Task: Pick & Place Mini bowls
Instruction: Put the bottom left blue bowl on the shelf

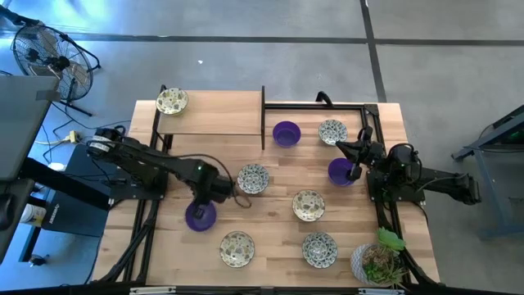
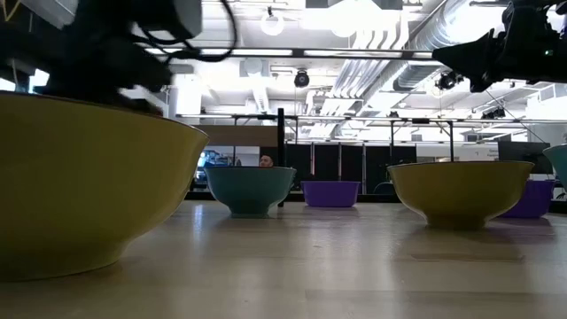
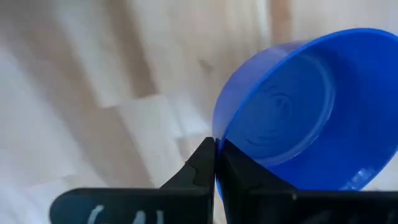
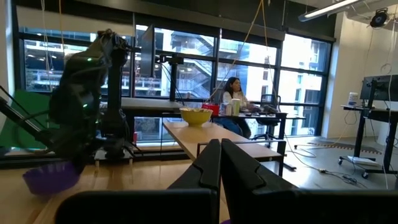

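Two grippers at work. Left gripper, front-left of table, pinches purple bowl by its rim, prob. to lift it. Right gripper, fingers together, sits over another purple bowl; can't tell if it's gripped. Patterned bowls scattered btwn.

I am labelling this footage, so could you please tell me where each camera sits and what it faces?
High: overhead, straight down; table, both arms.
Low: tabletop height, level across bowls into the room; arms above.
Left wrist: left end effector shut on purple bowl.
Right wrist: across the table, right end effector shut.
Shared: high also shows that purple bowl.
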